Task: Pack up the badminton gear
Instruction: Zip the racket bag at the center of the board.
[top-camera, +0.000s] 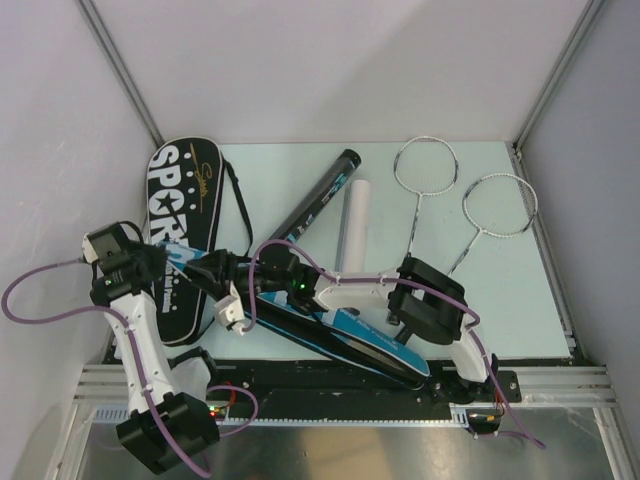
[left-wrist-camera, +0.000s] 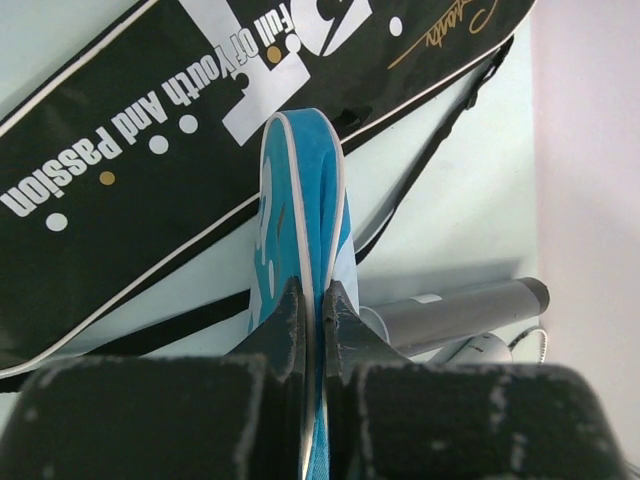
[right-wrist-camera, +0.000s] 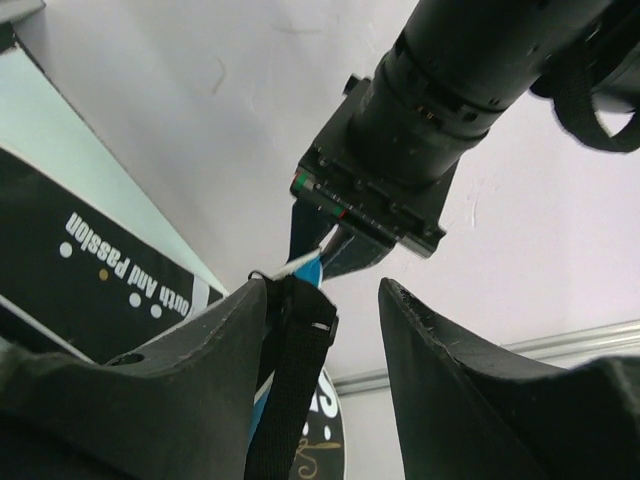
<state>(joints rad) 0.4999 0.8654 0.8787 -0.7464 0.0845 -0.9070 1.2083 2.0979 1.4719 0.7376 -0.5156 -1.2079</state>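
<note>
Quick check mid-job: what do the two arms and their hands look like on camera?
The left arm and right arm have white links between bulky black joints, with purple cable running along each. The left hand and right hand each have two broad black fingers; the left's are scuffed pale at the edges.

top view looks down from above the near edge of the table (top-camera: 520, 300); both wrist views sit close, sharing the black cover (left-wrist-camera: 120, 210) and blue cover (left-wrist-camera: 300, 200)

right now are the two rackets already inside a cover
No, the left racket and the right racket both lie bare on the table, outside any cover.
</note>
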